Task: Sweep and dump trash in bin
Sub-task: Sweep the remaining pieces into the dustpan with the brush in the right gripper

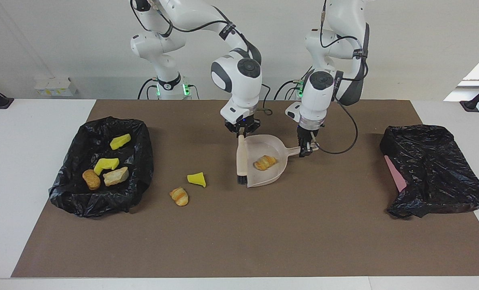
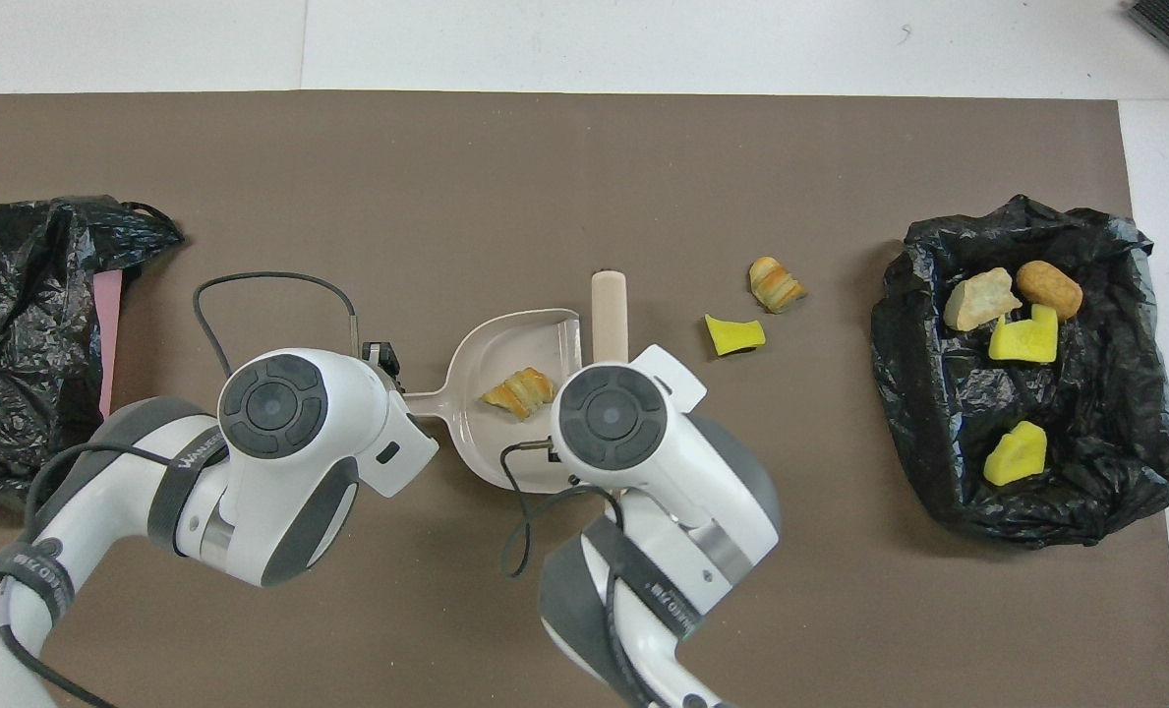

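My left gripper [image 1: 305, 148] is shut on the handle of the beige dustpan [image 1: 272, 176], whose mouth faces the right arm's end of the table. A golden-brown croissant chunk [image 1: 265, 162] lies inside the pan [image 2: 491, 354]. My right gripper [image 1: 242, 132] is shut on the beige brush [image 1: 240, 157], which points away from the arm, its black bristles at the pan's open edge. On the mat between pan and bin lie a yellow sponge bit [image 1: 197, 179] and another croissant chunk [image 1: 179, 196]. The bin [image 1: 146, 161], lined with a black bag, holds several scraps of trash.
A second black bag [image 1: 432, 169] with a pink edge showing lies at the left arm's end of the table. A brown mat [image 1: 263, 233] covers the table. In the overhead view both wrists cover their own fingers.
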Robot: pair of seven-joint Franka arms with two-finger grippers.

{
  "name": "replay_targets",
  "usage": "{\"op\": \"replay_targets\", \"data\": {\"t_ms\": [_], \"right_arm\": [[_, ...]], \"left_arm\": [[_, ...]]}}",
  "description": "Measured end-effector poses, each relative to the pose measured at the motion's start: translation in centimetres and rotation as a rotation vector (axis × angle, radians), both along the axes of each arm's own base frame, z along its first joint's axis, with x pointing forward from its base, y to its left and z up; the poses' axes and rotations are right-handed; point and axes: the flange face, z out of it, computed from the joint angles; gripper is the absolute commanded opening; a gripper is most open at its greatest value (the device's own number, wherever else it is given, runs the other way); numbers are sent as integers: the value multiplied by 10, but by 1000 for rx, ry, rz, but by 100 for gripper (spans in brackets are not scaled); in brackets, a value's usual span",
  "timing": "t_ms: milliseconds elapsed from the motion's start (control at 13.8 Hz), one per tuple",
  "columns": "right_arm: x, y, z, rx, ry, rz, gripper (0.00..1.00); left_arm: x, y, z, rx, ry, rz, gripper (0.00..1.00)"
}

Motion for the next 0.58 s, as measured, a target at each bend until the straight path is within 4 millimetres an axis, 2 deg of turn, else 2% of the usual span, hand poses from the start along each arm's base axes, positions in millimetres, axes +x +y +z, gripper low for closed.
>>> {"op": "replay_targets", "data": {"t_ms": [145, 291, 581], "right_arm": [[31, -42, 13, -50, 67, 40, 0], [58, -75, 19, -97, 130, 95, 0], [105, -155, 3, -182, 201, 203, 0]], "left_arm": [[0, 0, 0, 0, 0, 1, 0], [0, 0, 0, -1, 0, 6, 0], [-1, -2, 0, -6, 0, 50, 0]]}}
